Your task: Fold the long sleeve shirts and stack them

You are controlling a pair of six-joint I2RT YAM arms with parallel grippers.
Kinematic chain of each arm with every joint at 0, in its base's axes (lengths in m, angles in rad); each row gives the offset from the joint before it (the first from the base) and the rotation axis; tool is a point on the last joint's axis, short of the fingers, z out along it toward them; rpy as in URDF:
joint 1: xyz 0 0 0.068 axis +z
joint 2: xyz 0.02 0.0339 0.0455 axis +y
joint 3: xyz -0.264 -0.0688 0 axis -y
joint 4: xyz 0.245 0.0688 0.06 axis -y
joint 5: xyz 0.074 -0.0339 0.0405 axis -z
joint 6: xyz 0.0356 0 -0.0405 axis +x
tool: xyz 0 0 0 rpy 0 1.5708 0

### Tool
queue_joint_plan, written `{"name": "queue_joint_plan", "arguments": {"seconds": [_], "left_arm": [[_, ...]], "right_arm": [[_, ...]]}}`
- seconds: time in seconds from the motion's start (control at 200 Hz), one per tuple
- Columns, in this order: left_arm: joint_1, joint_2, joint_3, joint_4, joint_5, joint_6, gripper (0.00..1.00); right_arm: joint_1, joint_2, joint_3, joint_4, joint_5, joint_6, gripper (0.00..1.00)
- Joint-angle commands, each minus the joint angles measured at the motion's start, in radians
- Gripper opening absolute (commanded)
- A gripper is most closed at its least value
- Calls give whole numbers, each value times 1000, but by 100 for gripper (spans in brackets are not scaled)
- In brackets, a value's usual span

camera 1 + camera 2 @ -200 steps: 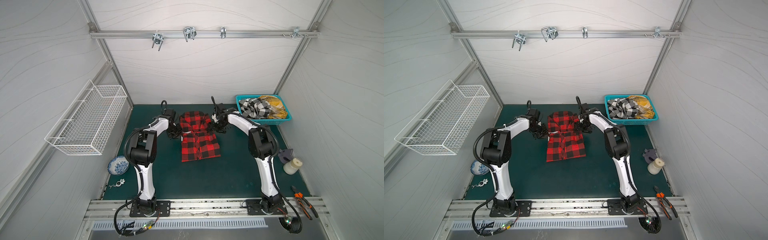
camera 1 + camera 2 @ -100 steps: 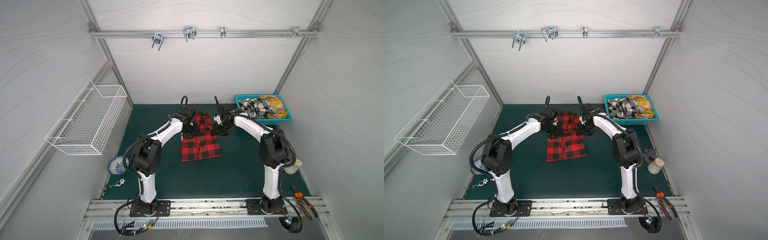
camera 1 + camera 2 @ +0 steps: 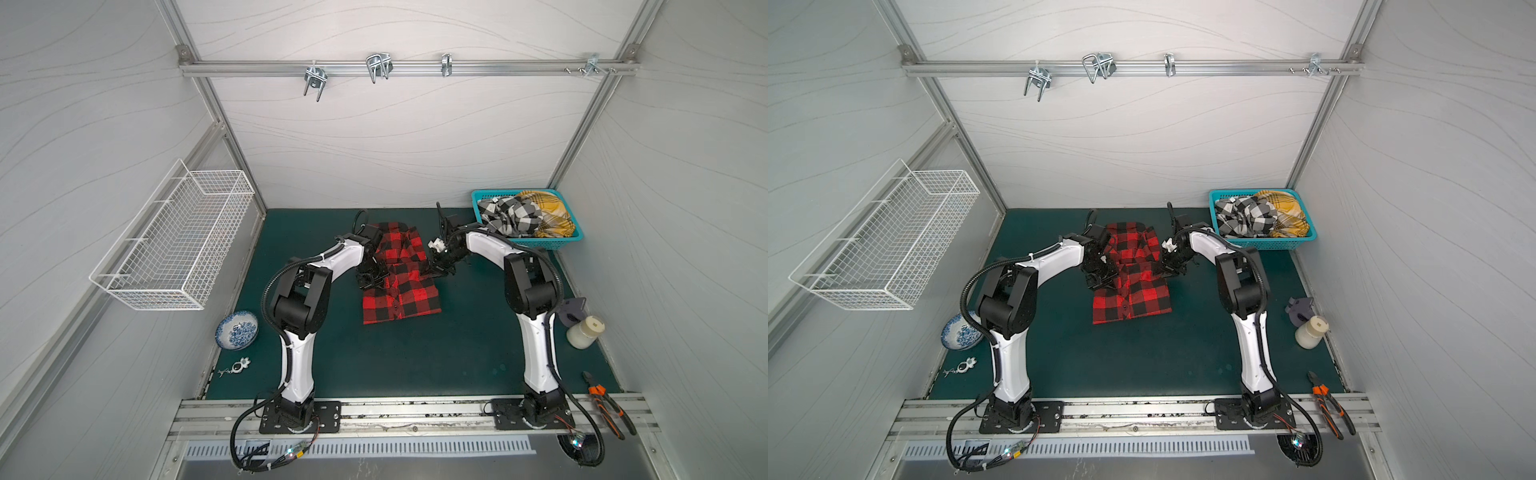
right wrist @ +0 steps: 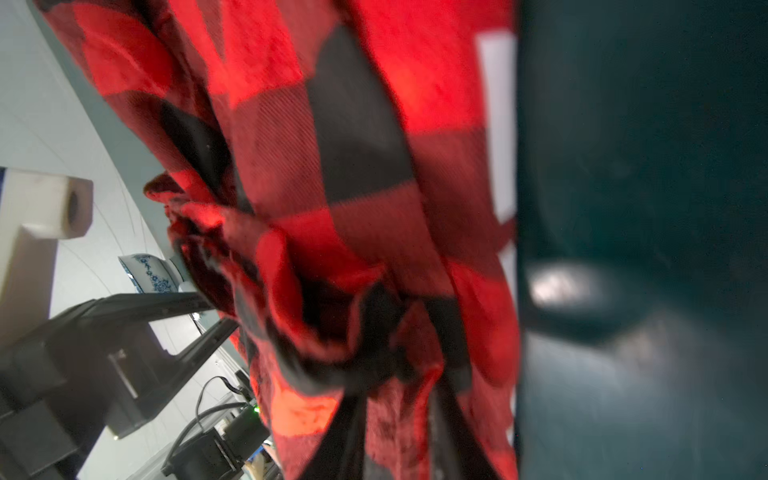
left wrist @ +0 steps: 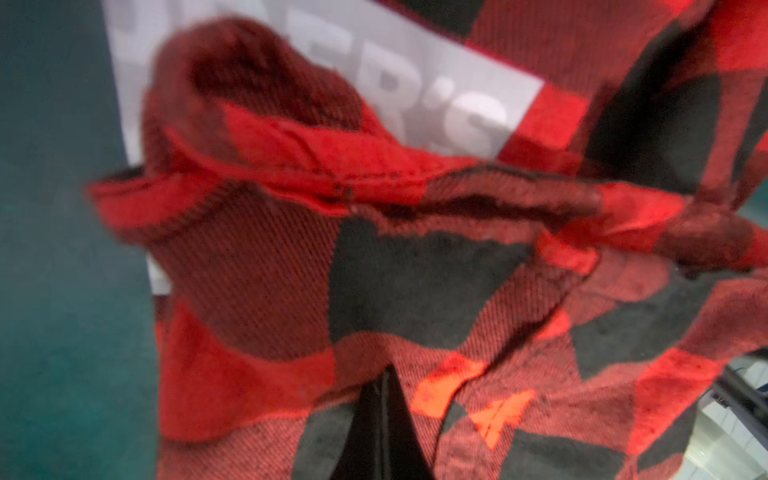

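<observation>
A red-and-black plaid shirt (image 3: 399, 291) (image 3: 1133, 291) lies on the green mat, sleeves folded in, its far half bunched and raised. My left gripper (image 3: 368, 278) (image 3: 1098, 278) sits over the shirt, in from its left edge, shut on a fold of this cloth (image 5: 415, 270); white lettering shows behind it. At the right edge my right gripper (image 3: 436, 270) (image 3: 1163, 270) is shut on gathered red cloth (image 4: 353, 145) between its fingers (image 4: 345, 428). A black-and-white check shirt (image 3: 509, 214) and a mustard plaid shirt (image 3: 548, 212) lie crumpled in the teal basket (image 3: 540, 243).
The teal basket stands at the back right, close behind the right arm. A white wire basket (image 3: 174, 241) hangs on the left wall. A blue-patterned bowl (image 3: 237, 330) and a keychain (image 3: 237, 368) lie front left; a white jar (image 3: 585, 331) and pliers (image 3: 606, 403) front right.
Both grippers have come a little toward the front from beside the shirt's middle, the left one also inward over it, and have closed on the cloth. The shirt's far half is now bunched up.
</observation>
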Motion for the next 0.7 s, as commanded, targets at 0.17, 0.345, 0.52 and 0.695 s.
{"name": "queue_joint_plan", "arguments": {"seconds": [0.17, 0.345, 0.52, 0.695], "left_arm": [[-1, 42, 33, -65, -56, 51, 1], [8, 41, 29, -80, -78, 61, 0], [25, 48, 110, -162, -88, 65, 0], [24, -43, 200, -180, -89, -7, 7]], "right_arm": [[21, -43, 83, 89, -22, 17, 0], [27, -46, 89, 115, 98, 8, 9], [13, 115, 319, -95, 90, -67, 54], [0, -73, 179, -69, 133, -82, 57]]}}
